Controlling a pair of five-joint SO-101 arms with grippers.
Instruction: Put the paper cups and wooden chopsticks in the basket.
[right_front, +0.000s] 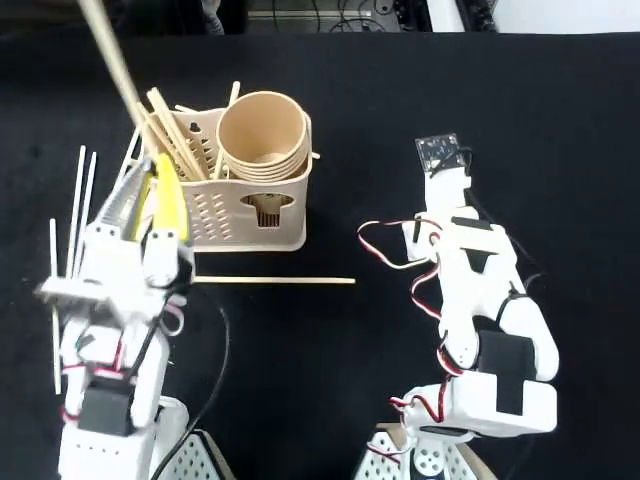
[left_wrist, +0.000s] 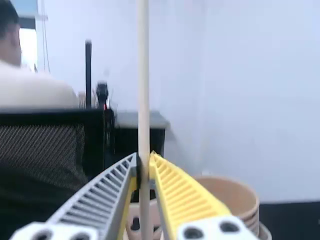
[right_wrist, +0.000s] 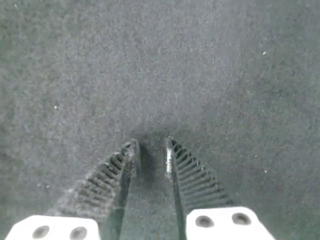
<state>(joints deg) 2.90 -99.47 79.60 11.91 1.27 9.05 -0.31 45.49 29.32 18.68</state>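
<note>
Chopsticks lie left of the left claw, which is clenched on an upright chopstick by the basket of cups. Loose chopstick in front looks light, stiff, prone to roll; pinch mid-length. Right claw sits slightly parted, empty.

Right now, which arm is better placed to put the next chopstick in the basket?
Left. The left gripper is shut on a chopstick, held upright right beside the basket. The right gripper is empty and slightly open, low over the black table, apart from the basket.
</note>
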